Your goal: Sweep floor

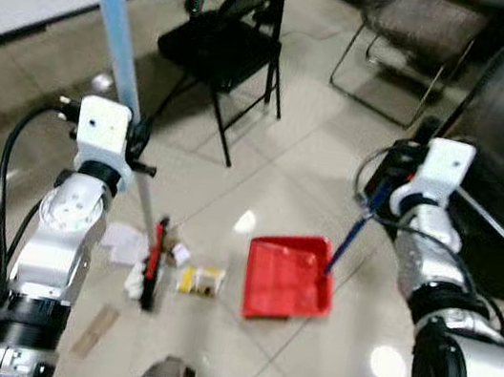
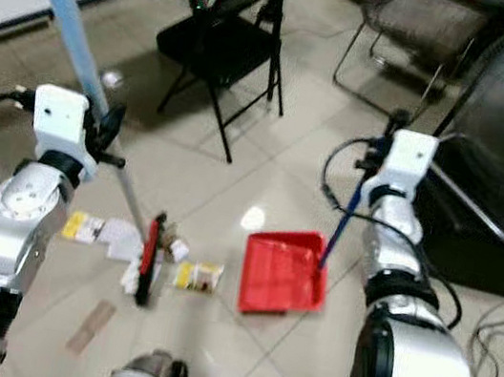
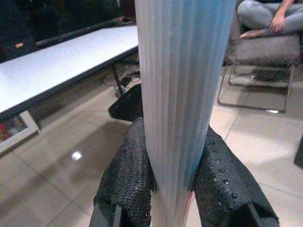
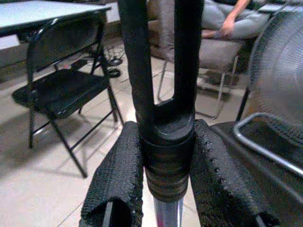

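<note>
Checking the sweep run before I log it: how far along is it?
Done: both tools are picked up. The left gripper is shut on the broom, the right gripper on the dustpan handle. In hand: the broom head sits against a pile of scraps beside the red dustpan resting on the floor. Left: nothing visible in the pan yet, and a cardboard strip lies apart.

Soft blur, perhaps overhead floor [image 1: 263,181] glare
</note>
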### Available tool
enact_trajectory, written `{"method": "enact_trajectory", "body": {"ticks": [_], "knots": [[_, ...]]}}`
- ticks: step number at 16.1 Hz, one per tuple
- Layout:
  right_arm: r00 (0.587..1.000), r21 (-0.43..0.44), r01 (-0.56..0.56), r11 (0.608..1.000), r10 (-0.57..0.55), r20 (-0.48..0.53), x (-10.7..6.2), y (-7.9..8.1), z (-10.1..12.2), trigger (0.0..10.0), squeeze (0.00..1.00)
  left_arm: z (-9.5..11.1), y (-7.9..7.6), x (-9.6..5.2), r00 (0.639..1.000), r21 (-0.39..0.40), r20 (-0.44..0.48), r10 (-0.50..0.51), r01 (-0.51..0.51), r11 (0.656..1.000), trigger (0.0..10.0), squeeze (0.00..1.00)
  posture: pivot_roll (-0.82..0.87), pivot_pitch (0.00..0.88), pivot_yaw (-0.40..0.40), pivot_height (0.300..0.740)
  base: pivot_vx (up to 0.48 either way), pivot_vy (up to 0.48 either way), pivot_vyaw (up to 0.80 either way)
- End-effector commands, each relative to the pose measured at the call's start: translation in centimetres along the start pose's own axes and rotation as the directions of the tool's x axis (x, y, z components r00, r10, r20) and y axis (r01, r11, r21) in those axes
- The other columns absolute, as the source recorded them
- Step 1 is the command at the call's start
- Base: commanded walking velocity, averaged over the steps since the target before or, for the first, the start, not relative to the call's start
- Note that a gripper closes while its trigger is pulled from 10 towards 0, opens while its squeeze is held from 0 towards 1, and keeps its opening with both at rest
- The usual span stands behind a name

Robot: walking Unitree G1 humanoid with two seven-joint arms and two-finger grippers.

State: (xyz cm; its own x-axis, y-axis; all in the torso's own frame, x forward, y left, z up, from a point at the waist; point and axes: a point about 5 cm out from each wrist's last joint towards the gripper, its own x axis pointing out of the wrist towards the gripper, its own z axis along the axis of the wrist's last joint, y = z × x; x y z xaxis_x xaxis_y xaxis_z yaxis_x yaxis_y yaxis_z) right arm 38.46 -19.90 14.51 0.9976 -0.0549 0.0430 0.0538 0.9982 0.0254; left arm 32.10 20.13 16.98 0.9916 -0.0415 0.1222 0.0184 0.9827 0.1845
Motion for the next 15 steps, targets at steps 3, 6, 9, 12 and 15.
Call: {"method": "enact_trajectory", "body": {"ticks": [3, 6, 9, 12, 15], "knots": [[0.999, 0.023, 0.014, 1.0, -0.016, 0.05, 0.3, -0.5, 1.1, 10.0, 0.0, 0.9, 0.3, -0.1, 0.999, 0.024, 0.046, 0.003, -0.004, 1.0, 10.0, 0.0, 0.06, 0.156, 0.055, 0.74, 0.0, 0.0, 0.0], [0.999, 0.015, 0.01, 1.0, -0.01, 0.048, 0.2, -0.5, 1.0, 10.0, 0.0, 0.6, 0.5, -0.3, 0.999, 0.035, 0.034, -0.005, 0.004, 0.999, 10.0, 0.0, 0.06, 0.16, 0.057, 0.74, 0.0, 0.0, 0.0], [0.999, 0.008, 0.005, 1.0, -0.006, 0.046, 0.2, -0.7, 1.0, 10.0, 0.0, 0.5, 1.3, -0.3, 1.0, 0.059, 0.023, -0.006, 0.004, 0.998, 10.0, 0.0, 0.06, 0.167, 0.061, 0.74, 0.0, 0.0, 0.0], [0.999, 0.001, 0.006, 1.0, -0.006, 0.04, 0.0, -0.8, 0.7, 10.0, 0.0, 0.4, 1.4, -0.4, 1.0, 0.068, 0.02, -0.009, 0.008, 0.998, 10.0, 0.0, 0.06, 0.175, 0.066, 0.74, 0.0, 0.0, 0.0], [0.999, 0.0, 0.003, 1.0, -0.003, 0.036, -0.2, -0.6, 0.3, 10.0, 0.0, 0.2, 1.5, -0.8, 1.0, 0.071, 0.008, -0.014, 0.013, 0.997, 10.0, 0.0, 0.06, 0.186, 0.076, 0.74, 0.0, 0.0, 0.0]]}}
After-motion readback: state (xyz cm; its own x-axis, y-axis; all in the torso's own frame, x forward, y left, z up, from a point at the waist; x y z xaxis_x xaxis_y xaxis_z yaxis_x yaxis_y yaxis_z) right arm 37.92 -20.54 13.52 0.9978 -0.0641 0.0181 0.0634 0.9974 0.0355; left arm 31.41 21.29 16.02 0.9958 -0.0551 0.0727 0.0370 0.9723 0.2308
